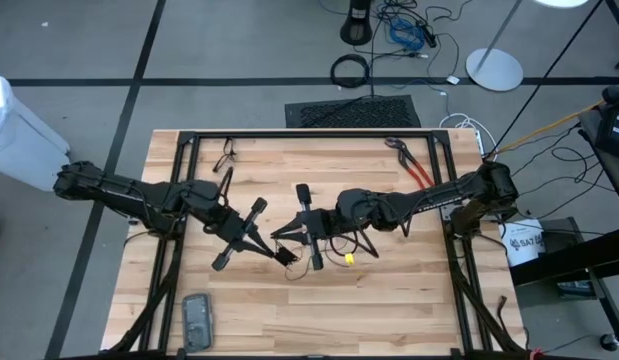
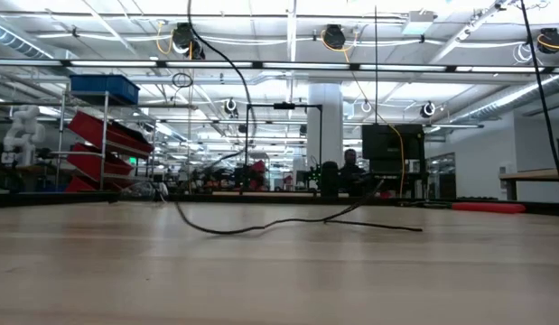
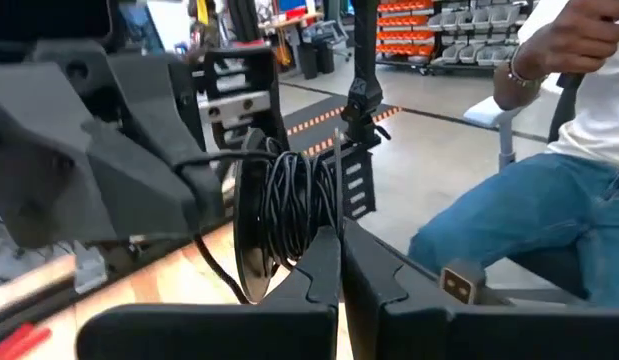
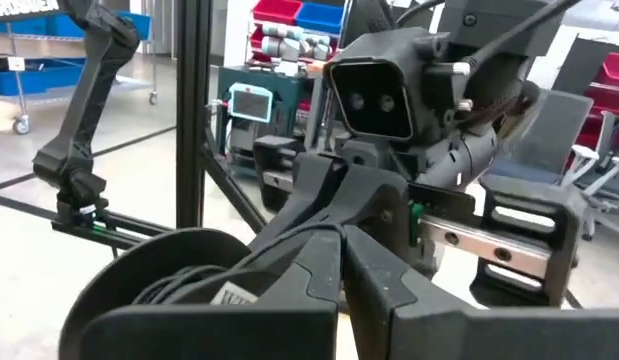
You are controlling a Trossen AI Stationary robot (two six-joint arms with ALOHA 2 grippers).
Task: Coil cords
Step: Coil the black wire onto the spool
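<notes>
Mid-desk (image 1: 389,300), I am holding the cord (image 3: 289,205), mostly wound into a bundle, between my left gripper (image 3: 339,275) and right gripper (image 4: 339,265), both clamped shut on it; a loose tail beside the bundle is awaiting coiling.

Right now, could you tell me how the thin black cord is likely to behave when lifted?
Probably floppy: the cord trails in loose curves over the table. Likely light, being very thin. Its wound loops above the left pincer may spring apart if released.
</notes>
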